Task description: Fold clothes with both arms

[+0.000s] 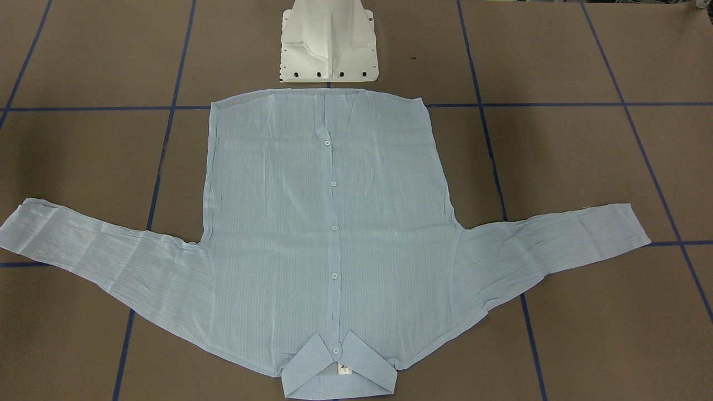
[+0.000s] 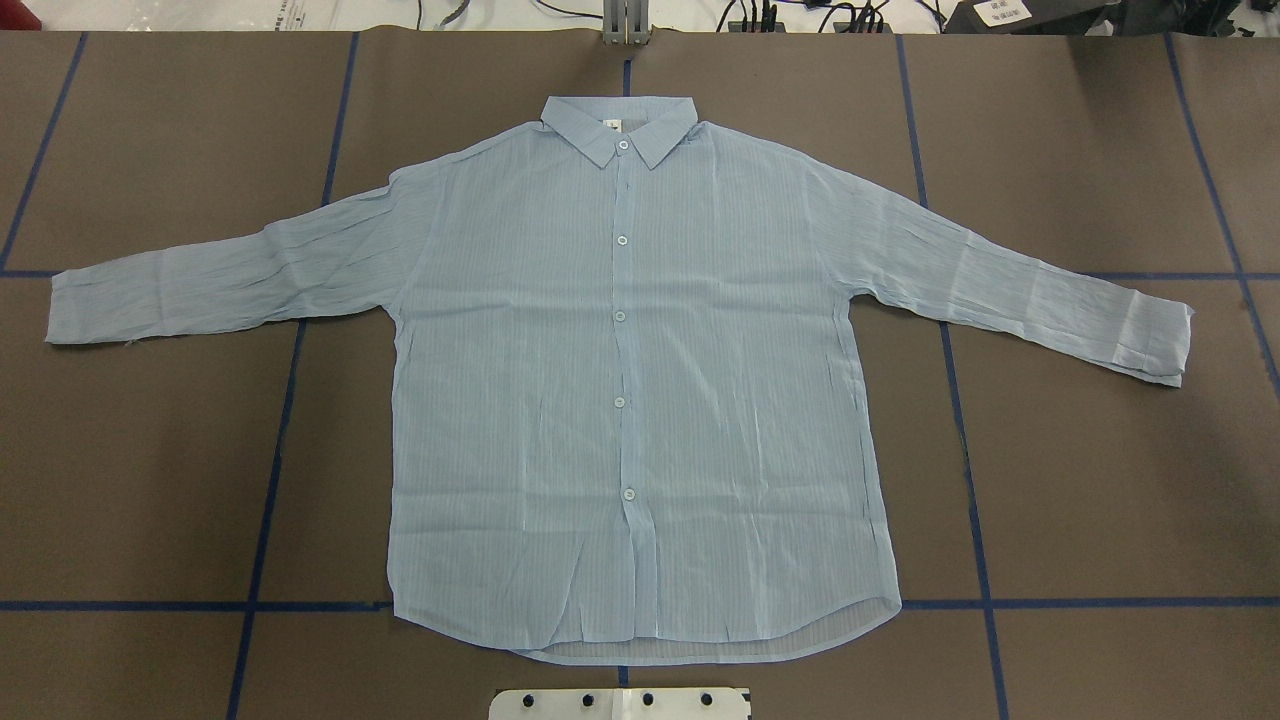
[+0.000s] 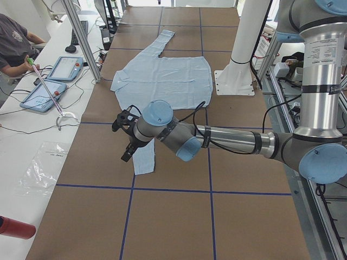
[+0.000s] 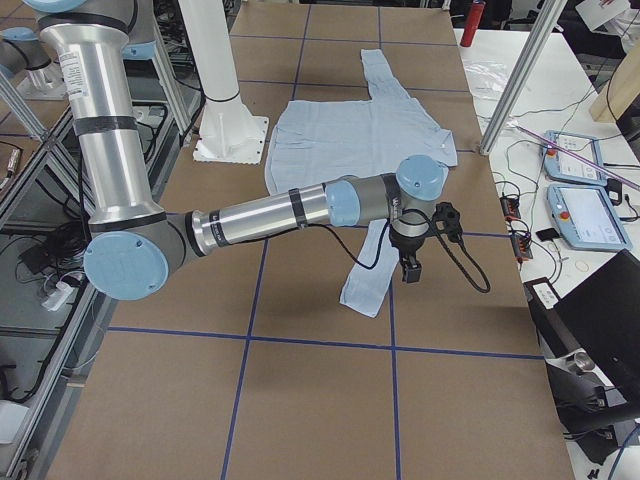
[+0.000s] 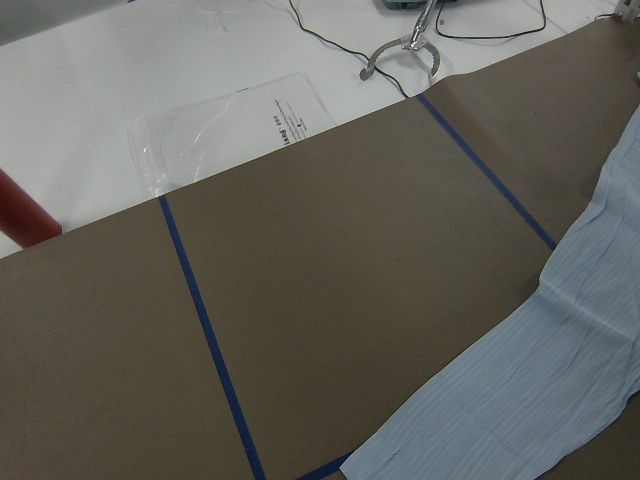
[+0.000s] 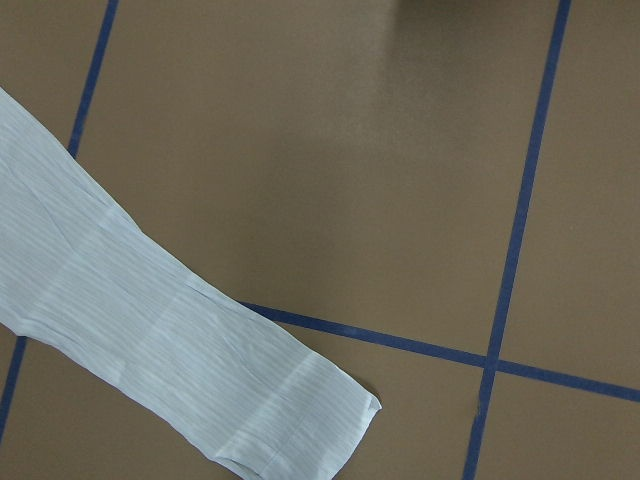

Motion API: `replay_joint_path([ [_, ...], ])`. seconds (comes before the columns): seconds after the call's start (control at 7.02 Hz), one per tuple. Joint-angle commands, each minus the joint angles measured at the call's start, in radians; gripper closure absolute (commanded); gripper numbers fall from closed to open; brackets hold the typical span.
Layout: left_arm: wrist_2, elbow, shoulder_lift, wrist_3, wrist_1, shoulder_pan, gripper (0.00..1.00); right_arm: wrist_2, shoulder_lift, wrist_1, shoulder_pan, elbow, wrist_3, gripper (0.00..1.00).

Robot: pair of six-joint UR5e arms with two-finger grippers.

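Observation:
The light-blue striped shirt (image 2: 620, 400) lies flat and buttoned on the brown table, front up, with both sleeves spread out. Its collar (image 1: 340, 373) points away from the robot's base. No arm shows in the overhead or front-facing views. In the exterior left view the left gripper (image 3: 127, 153) hangs over the near sleeve end (image 3: 144, 160); it is open. In the exterior right view the right gripper (image 4: 412, 268) hangs beside the other sleeve (image 4: 368, 275), also open. Each wrist view shows only a sleeve (image 5: 540, 390) (image 6: 150, 340) on the table.
The white pedestal base (image 1: 328, 44) stands just behind the shirt's hem. Blue tape lines (image 2: 270, 480) grid the table. A white bench along the far side holds tablets (image 3: 68, 67), a plastic bag (image 5: 220, 120) and a red bottle (image 3: 16, 227); a person (image 3: 13, 46) stands there.

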Motion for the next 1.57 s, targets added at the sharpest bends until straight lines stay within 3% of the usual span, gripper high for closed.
replay_joint_path([
  [0.0, -0.004, 0.052, -0.019, -0.002, 0.103, 0.016, 0.0, -0.005, -0.022, -0.004, 0.001, -0.01, -0.002, 0.0],
  [0.43, -0.001, 0.037, -0.008, -0.001, 0.102, 0.038, 0.0, -0.001, -0.068, 0.006, -0.005, -0.011, -0.009, 0.0],
  [0.71, -0.009, 0.028, -0.008, -0.001, 0.095, 0.053, 0.0, -0.001, -0.08, 0.042, -0.091, -0.036, 0.0, 0.0],
  [1.0, -0.025, 0.028, -0.008, -0.002, 0.078, 0.058, 0.0, 0.001, -0.077, 0.19, -0.163, -0.15, 0.012, 0.0],
  [1.42, -0.033, 0.027, -0.008, -0.001, 0.075, 0.058, 0.0, 0.01, -0.065, 0.434, -0.18, -0.362, 0.283, 0.05],
])
